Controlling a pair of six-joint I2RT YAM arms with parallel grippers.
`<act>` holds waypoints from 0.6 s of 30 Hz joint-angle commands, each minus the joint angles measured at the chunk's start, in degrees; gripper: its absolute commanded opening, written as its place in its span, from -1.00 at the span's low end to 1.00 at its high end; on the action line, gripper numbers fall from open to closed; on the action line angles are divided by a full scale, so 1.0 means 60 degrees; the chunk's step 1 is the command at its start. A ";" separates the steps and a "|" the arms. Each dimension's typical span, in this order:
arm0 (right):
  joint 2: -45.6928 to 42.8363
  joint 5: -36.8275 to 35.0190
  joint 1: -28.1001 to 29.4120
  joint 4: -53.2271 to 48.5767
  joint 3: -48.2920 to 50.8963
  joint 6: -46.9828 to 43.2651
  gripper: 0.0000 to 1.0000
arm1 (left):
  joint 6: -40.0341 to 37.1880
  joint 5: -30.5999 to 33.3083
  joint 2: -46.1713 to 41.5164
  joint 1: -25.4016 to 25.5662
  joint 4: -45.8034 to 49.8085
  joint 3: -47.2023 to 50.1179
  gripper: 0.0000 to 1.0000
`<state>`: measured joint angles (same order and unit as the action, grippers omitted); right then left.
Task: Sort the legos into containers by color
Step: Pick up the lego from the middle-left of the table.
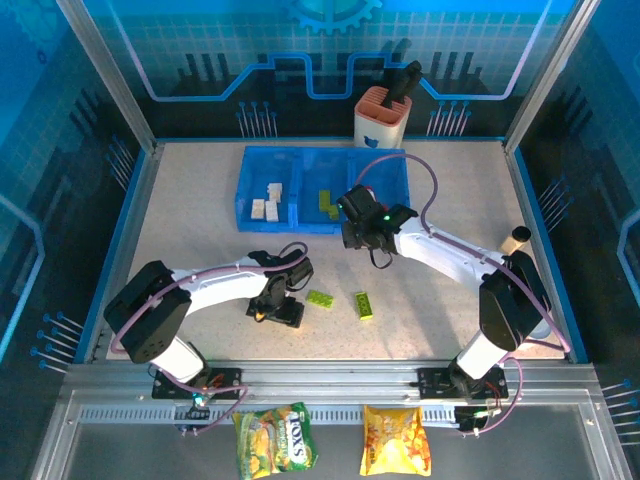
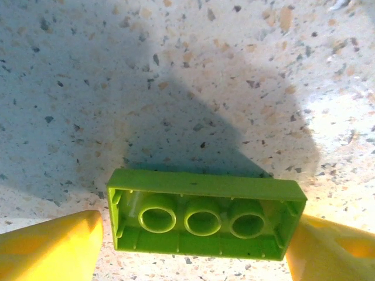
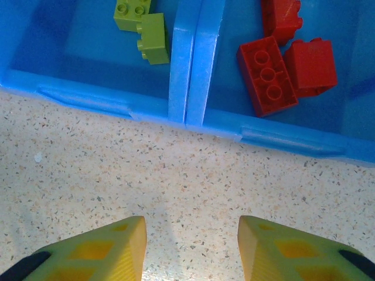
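A lime green lego [image 2: 205,213] lies hollow side up between my left gripper's [image 2: 199,228] yellow fingers [image 2: 53,246], which sit against its two short ends. In the top view this gripper [image 1: 280,308] is low over the table, and two more green legos [image 1: 320,298] [image 1: 363,305] lie loose just right of it. The blue containers [image 1: 262,165] hold white legos [image 1: 266,200] on the left and green legos [image 1: 327,203] in the middle. My right gripper [image 1: 358,235] [image 3: 190,225] hangs open and empty just before the containers' front rim [image 3: 187,117]. Beyond the rim are green legos [image 3: 143,29] and red legos [image 3: 266,76].
An orange-and-white holder [image 1: 383,118] stands behind the containers. Two snack bags [image 1: 275,440] [image 1: 395,440] lie in front of the base rail. A small cream cylinder [image 1: 520,237] sits at the table's right edge. Speckled table stretches between the arms.
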<state>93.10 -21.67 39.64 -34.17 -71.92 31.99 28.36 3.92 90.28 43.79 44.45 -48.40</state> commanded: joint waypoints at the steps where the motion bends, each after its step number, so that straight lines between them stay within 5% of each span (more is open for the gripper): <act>1: -0.0348 -0.0107 -0.0146 -0.0061 0.0133 0.0089 -0.08 | -0.0112 0.0133 0.0171 0.0114 0.0022 -0.0206 0.57; 18: -0.0763 -0.0295 -0.0205 -0.0340 0.0379 0.0133 -0.10 | -0.0106 0.0359 -0.0032 0.0134 0.0239 -0.0673 0.30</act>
<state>90.45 -22.13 39.20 -34.92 -70.41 31.99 28.34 4.99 90.87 44.12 44.69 -50.43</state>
